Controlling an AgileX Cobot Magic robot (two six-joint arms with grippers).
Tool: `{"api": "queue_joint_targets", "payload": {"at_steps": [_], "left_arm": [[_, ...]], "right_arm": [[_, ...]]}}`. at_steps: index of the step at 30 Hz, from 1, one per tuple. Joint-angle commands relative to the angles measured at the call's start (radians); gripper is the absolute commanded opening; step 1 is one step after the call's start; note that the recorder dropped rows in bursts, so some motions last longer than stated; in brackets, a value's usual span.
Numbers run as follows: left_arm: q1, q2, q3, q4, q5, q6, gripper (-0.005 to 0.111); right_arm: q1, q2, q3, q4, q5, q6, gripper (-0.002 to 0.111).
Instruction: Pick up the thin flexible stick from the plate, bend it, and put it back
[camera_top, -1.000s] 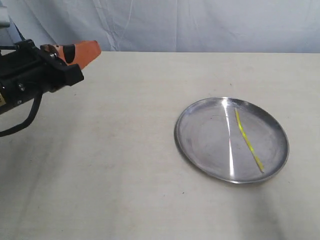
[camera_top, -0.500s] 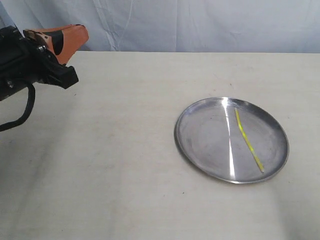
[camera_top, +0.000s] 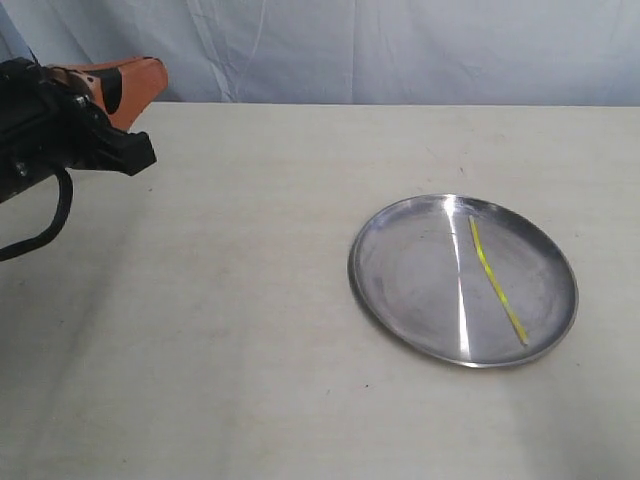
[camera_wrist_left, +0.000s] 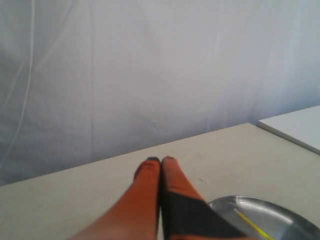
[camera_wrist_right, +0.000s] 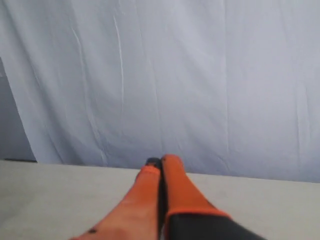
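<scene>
Lying flat in the plate, the thin flexible stick runs as a gently curved yellow line across the dish's right half, from near the far rim toward the near rim. It lies just beside a white glare streak. You will find the plate on the right part of the table. Your left gripper hangs at the far left edge of the exterior view, above the table's far side, well apart from plate and stick. Its orange fingers are pressed tip to tip and clasp nothing. In the left wrist view you see part of the plate's rim and a length of the stick off to one side of those clenched tips, not touching them. Your right gripper appears in its own wrist view only: fingers clenched together, empty, pointing toward the white cloth backdrop beyond the table. How it stands relative to the stick, you cannot tell.
</scene>
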Motion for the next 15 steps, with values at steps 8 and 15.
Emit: {"api": "queue_joint_targets", "payload": {"at_steps": [8,15], "left_arm": [[-0.001,-0.007,0.001,-0.013,0.009,0.002,0.0],[-0.001,-0.007,0.001,-0.013,0.013,0.002,0.0]], "right_arm": [[-0.003,-0.005,0.221,0.051,-0.184,-0.006,0.0],[-0.003,-0.005,0.221,0.053,-0.182,-0.006,0.0]]}}
